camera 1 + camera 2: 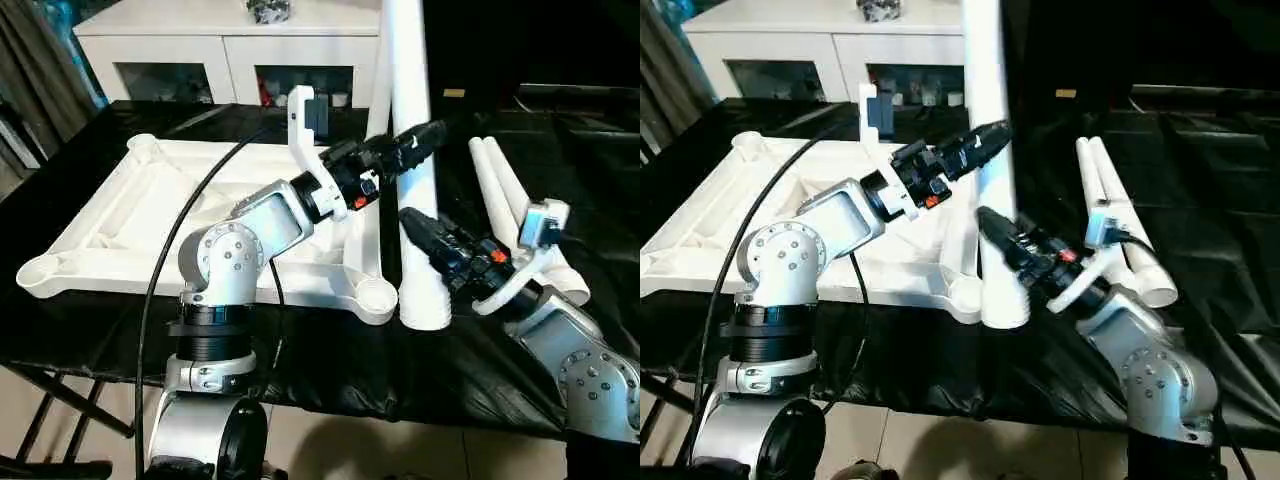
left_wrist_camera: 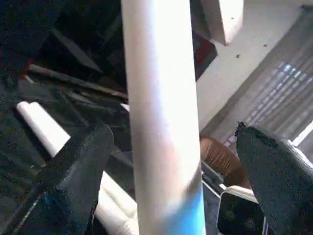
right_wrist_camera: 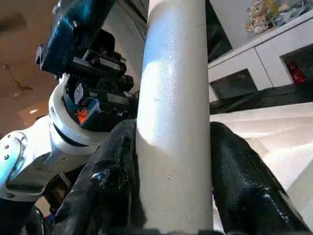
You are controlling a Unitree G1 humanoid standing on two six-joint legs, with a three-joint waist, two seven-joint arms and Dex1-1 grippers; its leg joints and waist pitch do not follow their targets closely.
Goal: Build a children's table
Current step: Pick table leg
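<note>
The tabletop [image 1: 150, 215] lies upside down on the black-covered counter [image 1: 330, 370], ribbed underside up, on the left side of the scene. Just beside its near right corner socket [image 1: 372, 297] one white leg [image 1: 415, 170] is held upright with its foot clear of the counter. The right gripper [image 1: 418, 228] is clamped on this leg low down, a black finger pressed to each side of the tube (plain in the right wrist view). Higher up, the left gripper [image 1: 425, 135] reaches across from the left with its fingers [image 2: 73, 181] spread wide on either side of the leg, not touching it. The spare legs [image 1: 505, 195] lie together on the counter to the right. A white cabinet [image 1: 230, 50] with glass doors stands at the far side.
</note>
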